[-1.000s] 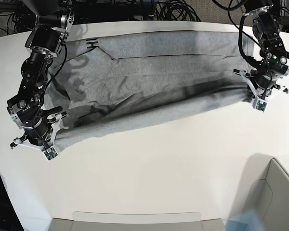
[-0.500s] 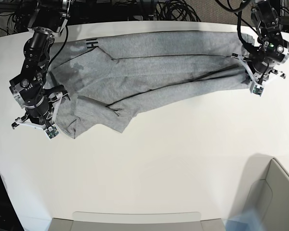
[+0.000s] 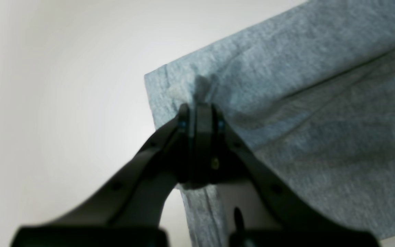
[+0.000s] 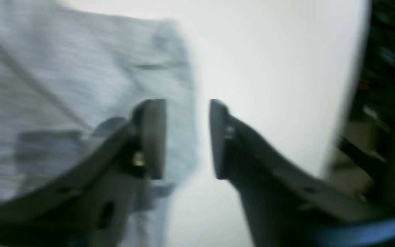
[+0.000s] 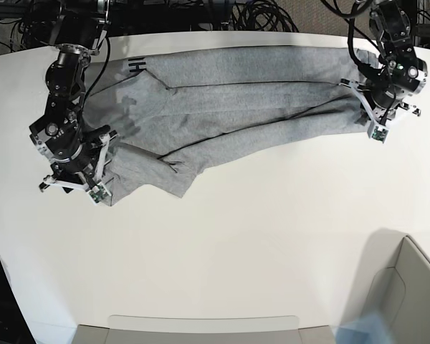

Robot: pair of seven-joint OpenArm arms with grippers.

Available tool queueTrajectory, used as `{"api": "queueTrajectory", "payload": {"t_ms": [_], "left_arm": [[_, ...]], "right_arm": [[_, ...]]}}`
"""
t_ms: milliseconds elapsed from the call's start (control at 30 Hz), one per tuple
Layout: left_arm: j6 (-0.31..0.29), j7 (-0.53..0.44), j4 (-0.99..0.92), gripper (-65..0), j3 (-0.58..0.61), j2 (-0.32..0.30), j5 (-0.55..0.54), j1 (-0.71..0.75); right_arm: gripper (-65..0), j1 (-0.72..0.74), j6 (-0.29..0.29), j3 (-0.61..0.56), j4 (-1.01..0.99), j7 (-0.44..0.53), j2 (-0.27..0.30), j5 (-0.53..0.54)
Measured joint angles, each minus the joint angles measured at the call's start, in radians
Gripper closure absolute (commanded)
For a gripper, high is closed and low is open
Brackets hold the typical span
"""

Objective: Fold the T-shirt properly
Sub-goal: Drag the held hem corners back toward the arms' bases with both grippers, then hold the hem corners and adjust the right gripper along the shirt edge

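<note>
T-shirt [image 5: 222,107] lies lengthwise across the far half of the white table [image 5: 258,244], folded over itself; one end pinched, the other released.

Left gripper [image 3: 199,115]: jaws pressed together on a corner of the grey fabric at the shirt's end; right gripper [image 4: 187,137]: jaws parted, nothing between them, hovering over the opposite edge of the cloth, view blurred; black lettering shows at the far corner near the right arm; fabric creased and bunched near the right gripper.

heathered matt cloth t-shirt [image 5: 229,100] on a smooth white table [image 5: 258,244].
</note>
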Motion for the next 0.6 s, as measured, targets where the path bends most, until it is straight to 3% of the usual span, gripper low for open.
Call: {"api": "queueTrajectory", "payload": {"t_ms": [167, 600], "left_arm": [[0.0, 0.0, 0.0, 0.0, 0.0, 0.001, 0.0, -0.002], [0.0, 0.0, 0.0, 0.0, 0.001, 0.001, 0.0, -0.004]], "right_arm": [[-24.7, 0.054, 0.0, 0.06, -0.106, 0.002, -0.035, 0.051], [-24.4, 0.051, 0.0, 0.085, -0.232, -0.003, -0.035, 0.088]]}}
